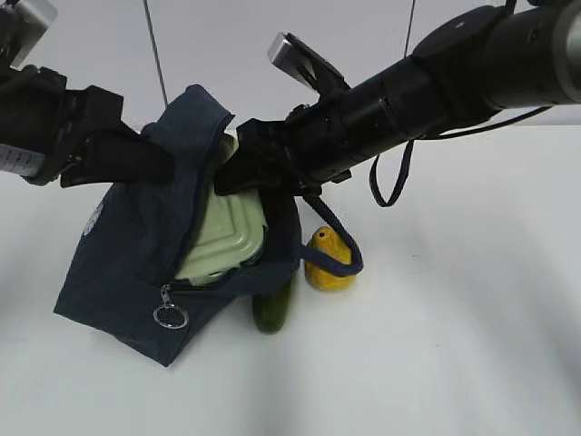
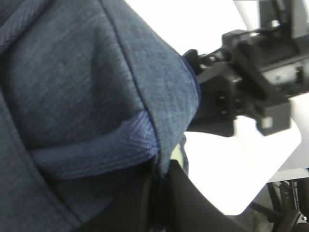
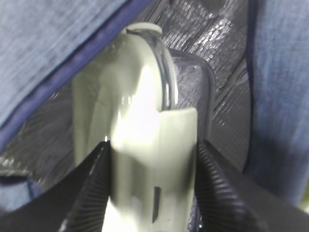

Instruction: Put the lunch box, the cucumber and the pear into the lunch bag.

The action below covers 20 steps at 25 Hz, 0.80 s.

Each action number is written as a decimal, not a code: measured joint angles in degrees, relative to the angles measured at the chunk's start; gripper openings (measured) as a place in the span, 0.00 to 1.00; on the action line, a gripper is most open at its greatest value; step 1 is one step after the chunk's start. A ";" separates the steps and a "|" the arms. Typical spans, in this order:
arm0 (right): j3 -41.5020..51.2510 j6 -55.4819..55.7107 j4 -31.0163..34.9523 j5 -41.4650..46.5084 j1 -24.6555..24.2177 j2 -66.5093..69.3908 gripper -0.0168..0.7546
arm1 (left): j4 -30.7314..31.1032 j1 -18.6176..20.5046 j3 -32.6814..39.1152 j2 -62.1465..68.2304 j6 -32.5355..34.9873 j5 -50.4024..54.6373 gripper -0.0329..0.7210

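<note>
Left claw (image 1: pixel 168 163): clamped on the bag's (image 1: pixel 136 245) top flap; I keep the mouth wide.
Right claw (image 3: pixel 153 186): gripping the box (image 1: pixel 222 236), half inside; I push deeper before letting go.
Cucumber (image 1: pixel 272 309), pear (image 1: pixel 329 261): on the table beside the bag.

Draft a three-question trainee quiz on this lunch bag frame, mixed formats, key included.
1. True or false: the right gripper is clamped on the lunch box.
2. What does the left gripper hold? A) the cucumber B) the fabric edge of the lunch bag C) nothing
3. Which two task items are outside the bag, on the table?

Key
1. True; in the right wrist view the fingers press both sides of the green-lidded box, which sits partly inside the bag.
2. B; it pinches the rim and keeps the mouth open.
3. The cucumber and the pear, both beside the bag's right side.
</note>
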 joint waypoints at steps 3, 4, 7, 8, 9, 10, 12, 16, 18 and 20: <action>-0.03 -0.05 1.40 -0.49 0.00 1.57 0.53 | -3.38 0.00 0.00 0.00 2.83 0.32 0.04; -0.03 -0.05 1.50 -0.63 0.00 2.01 0.53 | -3.86 0.00 0.00 0.00 3.23 0.38 0.04; -0.03 -0.38 1.50 -1.56 0.00 2.38 0.53 | -4.22 0.00 0.00 0.00 3.85 0.81 0.04; -0.03 -0.51 1.50 -1.87 0.00 2.38 0.53 | -4.27 0.00 0.00 0.00 3.86 0.88 0.04; -0.12 -0.59 1.50 -2.39 0.00 2.38 0.53 | -4.27 0.00 0.00 0.00 3.86 0.93 0.04; -0.12 -0.71 1.39 -2.55 0.00 2.38 0.53 | -4.27 0.00 0.00 0.00 3.91 0.99 0.04; -0.12 -1.23 0.85 -2.84 0.00 2.38 0.55 | -4.21 0.00 0.00 0.00 3.91 1.18 0.04; -0.65 -1.44 0.36 -2.84 0.00 2.38 0.67 | -2.46 0.00 0.00 0.00 3.91 1.67 0.04; -1.00 -1.44 -0.30 -2.84 0.00 2.38 0.71 | -1.48 0.00 0.00 0.02 4.01 1.95 0.04; -1.25 -1.44 -1.41 -2.73 0.00 2.38 0.72 | -0.29 0.00 0.00 0.02 4.06 1.95 0.04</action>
